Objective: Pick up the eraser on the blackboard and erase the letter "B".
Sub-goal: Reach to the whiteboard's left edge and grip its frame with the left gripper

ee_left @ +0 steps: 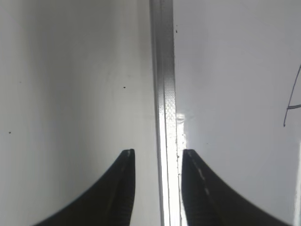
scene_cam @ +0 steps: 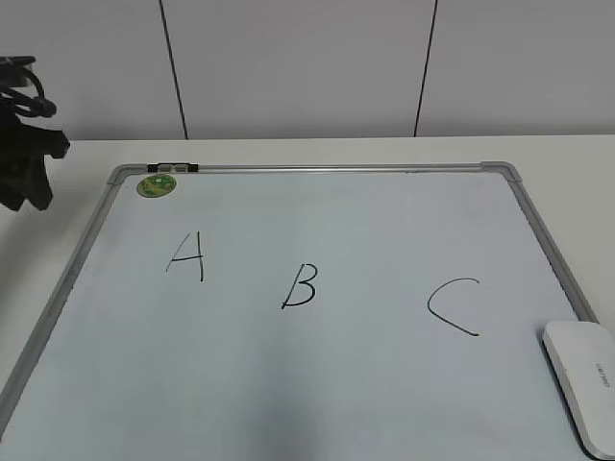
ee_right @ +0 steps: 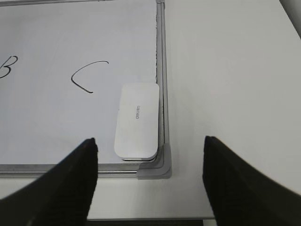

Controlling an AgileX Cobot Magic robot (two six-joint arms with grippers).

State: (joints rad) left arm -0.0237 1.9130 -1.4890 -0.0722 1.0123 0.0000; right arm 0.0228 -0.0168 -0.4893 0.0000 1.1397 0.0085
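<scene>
The blackboard [scene_cam: 317, 384] is a white board with a grey frame, lying flat on the table. The letter "B" [scene_cam: 300, 286] stands between an "A" [scene_cam: 186, 257] and a "C" [scene_cam: 454, 306]. The eraser [scene_cam: 582, 379] is a white block in the board's near right corner; it also shows in the right wrist view [ee_right: 137, 120]. My right gripper [ee_right: 149, 141] is open and empty, above and just short of that corner. My left gripper [ee_left: 157, 153] is open and empty, well above the table by the board's left frame [ee_left: 164, 94]; its arm shows at far left [scene_cam: 24, 144].
A round green magnet [scene_cam: 156, 185] sits at the board's top left corner beside a dark clip [scene_cam: 173, 167]. The white table [ee_right: 225, 70] lies right of the board, with its front edge [ee_right: 150, 219] close behind the right gripper. A panelled wall [scene_cam: 307, 67] stands behind.
</scene>
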